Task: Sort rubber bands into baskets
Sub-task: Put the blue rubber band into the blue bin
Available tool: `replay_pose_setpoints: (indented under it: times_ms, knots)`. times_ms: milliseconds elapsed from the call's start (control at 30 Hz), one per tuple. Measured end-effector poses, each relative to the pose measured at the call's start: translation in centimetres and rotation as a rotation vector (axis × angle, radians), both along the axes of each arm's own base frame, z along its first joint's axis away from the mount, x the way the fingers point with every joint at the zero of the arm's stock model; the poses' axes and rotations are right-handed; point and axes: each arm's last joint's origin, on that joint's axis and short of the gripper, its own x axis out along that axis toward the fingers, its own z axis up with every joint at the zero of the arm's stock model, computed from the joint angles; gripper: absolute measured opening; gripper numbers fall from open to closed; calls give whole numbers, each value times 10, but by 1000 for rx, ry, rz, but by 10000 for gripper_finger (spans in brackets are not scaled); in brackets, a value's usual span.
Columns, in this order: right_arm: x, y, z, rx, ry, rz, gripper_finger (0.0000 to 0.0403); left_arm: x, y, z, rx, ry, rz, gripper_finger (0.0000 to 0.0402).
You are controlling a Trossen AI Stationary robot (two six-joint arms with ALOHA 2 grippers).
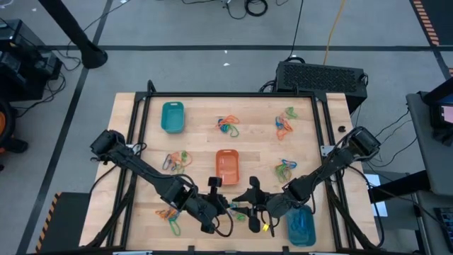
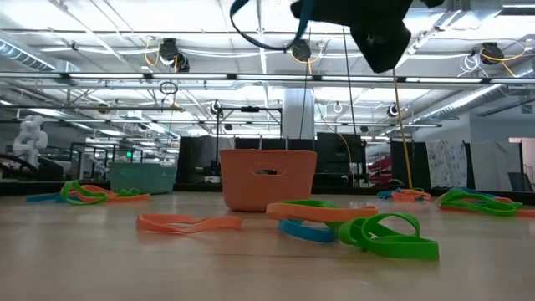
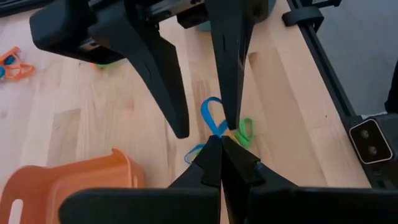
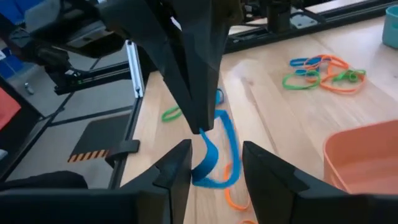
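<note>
Desk point(image 1: 205, 117): pale wooden top in a dark frame, both arms meeting at its near edge, just in front of the orange basket.

Left pincer point(image 3: 219, 144): fingers closed tip to tip, pinching one end of a blue rubber band point(image 3: 212, 117). The narrow pinch suits so thin a loop.

Right pincer point(image 4: 214, 163): fingers apart, set either side of the same blue band, which hangs between them from the left pincer's tips. It grips nothing yet; the arrangement reads as a hand-over, or a move to draw the band free of the others, though which one I cannot tell.

Orange basket point(image 1: 226, 165): mid-desk, just behind the pincers; appears empty.

Teal basket, far left point(image 1: 173, 116): well apart from the work; contents not visible.

Teal basket, near right point(image 1: 301, 225): beside the right arm, blue bands lying inside. This is likely where the held blue band belongs.

Loose bands below the pincers point(image 2: 368, 227): green, orange and blue, tangled on the desk.

Other clusters: far centre point(image 1: 227, 126), far right point(image 1: 285, 123), mid right point(image 1: 285, 168), mid left point(image 1: 177, 161), near left point(image 1: 170, 217). All unsorted; most of the task remains.
</note>
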Motion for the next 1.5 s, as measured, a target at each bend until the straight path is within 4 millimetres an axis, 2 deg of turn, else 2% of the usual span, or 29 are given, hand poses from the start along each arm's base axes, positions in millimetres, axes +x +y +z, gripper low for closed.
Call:
replay_pose_setpoints:
  times_ms: [133,300,433,733,933,1067,1167,1333,1500]
  knots:
    - [2,-2,-1,0,10,14,101,0,0,0,0,0,0,1]
    - [2,-1,-2,-33,20,77,12,0,0,0,2,6,1,8]
    - [0,-1,0,-19,42,122,4,-3,2,-3,18,38,3,36]
    - [-14,-5,11,2,122,108,1,-10,0,-5,46,90,-7,136]
    - [-39,6,13,121,274,130,0,-34,-5,-12,204,167,78,156]
    - [-60,17,14,286,423,154,0,-59,-20,-21,322,100,110,157]
    - [-75,26,13,416,552,153,0,-81,-23,-23,354,17,161,157]
    - [-93,37,9,630,761,91,0,-118,-10,-25,334,-116,230,157]
    - [-104,47,11,758,883,59,0,-147,24,-32,221,-226,248,157]
